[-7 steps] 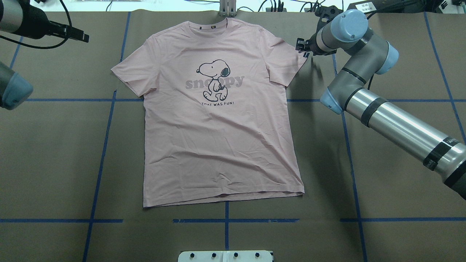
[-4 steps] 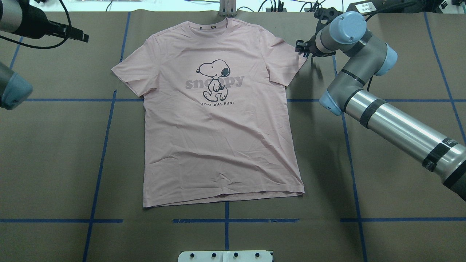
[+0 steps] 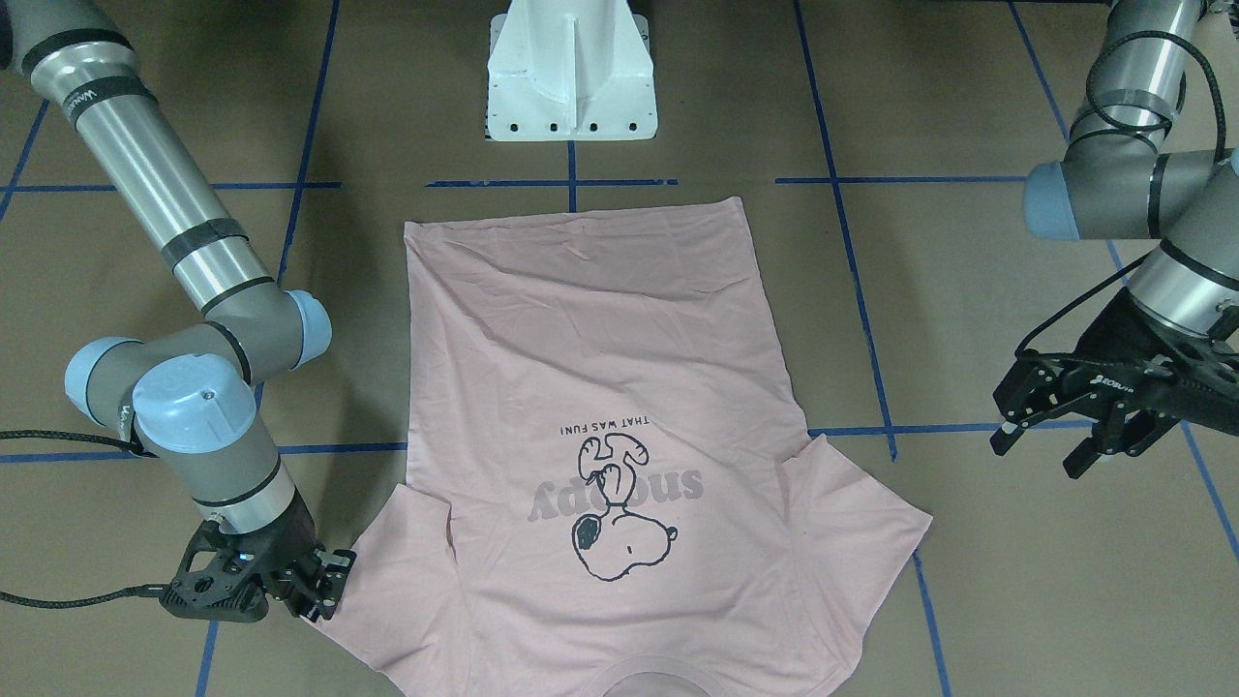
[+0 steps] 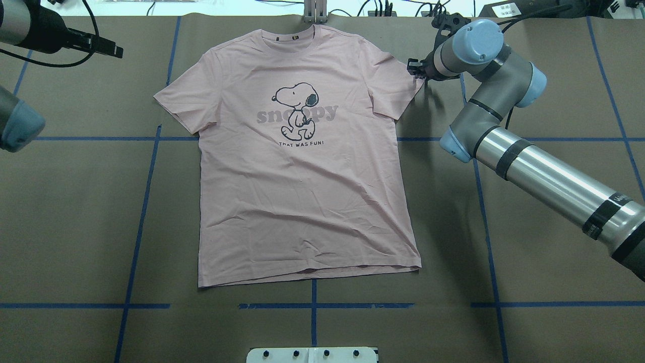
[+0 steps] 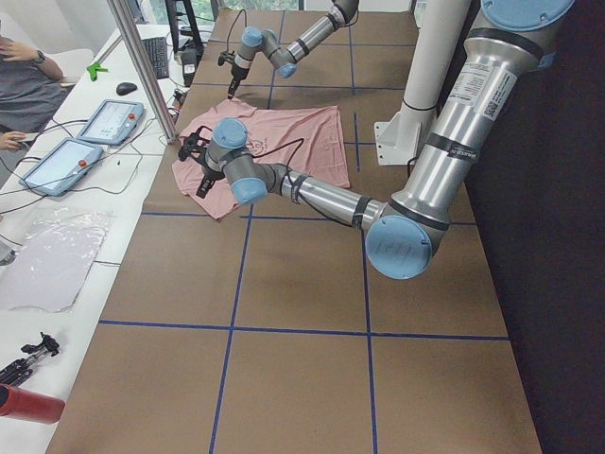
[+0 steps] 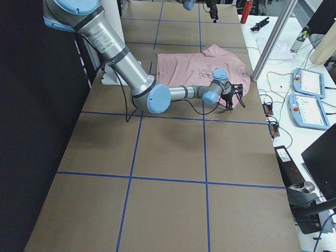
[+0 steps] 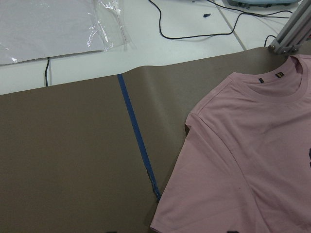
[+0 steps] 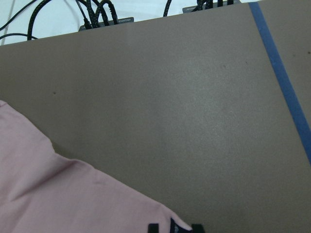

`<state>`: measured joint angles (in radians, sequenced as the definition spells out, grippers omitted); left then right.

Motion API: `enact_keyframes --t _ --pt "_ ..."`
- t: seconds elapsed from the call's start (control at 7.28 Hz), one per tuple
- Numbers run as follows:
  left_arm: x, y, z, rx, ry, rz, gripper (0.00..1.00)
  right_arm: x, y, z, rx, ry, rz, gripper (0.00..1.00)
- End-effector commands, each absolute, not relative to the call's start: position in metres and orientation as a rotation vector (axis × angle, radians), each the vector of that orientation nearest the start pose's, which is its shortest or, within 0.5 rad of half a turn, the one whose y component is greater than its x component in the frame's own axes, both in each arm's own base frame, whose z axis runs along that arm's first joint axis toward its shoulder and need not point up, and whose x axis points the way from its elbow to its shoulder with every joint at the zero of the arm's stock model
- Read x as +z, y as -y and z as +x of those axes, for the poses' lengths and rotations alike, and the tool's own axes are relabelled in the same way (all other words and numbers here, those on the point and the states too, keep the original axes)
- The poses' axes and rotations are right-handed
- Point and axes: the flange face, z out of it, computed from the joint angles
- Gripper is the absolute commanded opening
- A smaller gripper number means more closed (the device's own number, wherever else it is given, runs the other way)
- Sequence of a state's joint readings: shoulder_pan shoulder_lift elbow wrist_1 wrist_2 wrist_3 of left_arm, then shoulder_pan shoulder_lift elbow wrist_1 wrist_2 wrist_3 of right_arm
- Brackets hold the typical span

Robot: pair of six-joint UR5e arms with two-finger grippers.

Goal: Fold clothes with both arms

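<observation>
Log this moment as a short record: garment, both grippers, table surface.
garment: pale pink T-shirt, cartoon dog print facing up
state: spread flat, unfolded, collar away from the robot
right gripper: low at the tip of the right sleeve; grip cannot be told
left gripper: open, above the table, clear of the shirt
surface: brown-covered table with a blue tape grid
other: white pedestal at the robot's side of the hem

T-shirt [image 4: 302, 201] on table [image 4: 75, 227], before pedestal [image 4: 312, 355]
</observation>
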<state>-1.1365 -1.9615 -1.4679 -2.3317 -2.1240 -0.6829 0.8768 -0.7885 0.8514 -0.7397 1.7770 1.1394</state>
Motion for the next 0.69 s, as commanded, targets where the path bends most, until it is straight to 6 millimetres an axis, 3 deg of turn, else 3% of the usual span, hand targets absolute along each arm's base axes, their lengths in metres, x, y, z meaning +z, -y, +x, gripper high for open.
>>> enact_keyframes --t 0.0,0.14,0.27,0.41,0.55 --pt "0.399 0.633 0.204 0.070 -0.963 0.600 0.81 0.422 0.710 -0.444 0.315 0.823 0.398 0.00" --pt "0.399 0.633 0.204 0.070 -0.963 0.600 0.81 0.415 0.710 -0.442 0.314 0.826 0.407 0.00" --pt "0.399 0.633 0.204 0.071 -0.963 0.600 0.81 0.389 0.712 -0.434 0.320 0.839 0.420 0.00" --pt "0.400 0.633 0.204 0.070 -0.962 0.599 0.81 0.344 0.707 -0.430 0.336 0.809 0.392 0.00" --pt "0.400 0.633 0.204 0.070 -0.962 0.599 0.82 0.287 0.709 -0.439 0.351 0.764 0.364 0.00"
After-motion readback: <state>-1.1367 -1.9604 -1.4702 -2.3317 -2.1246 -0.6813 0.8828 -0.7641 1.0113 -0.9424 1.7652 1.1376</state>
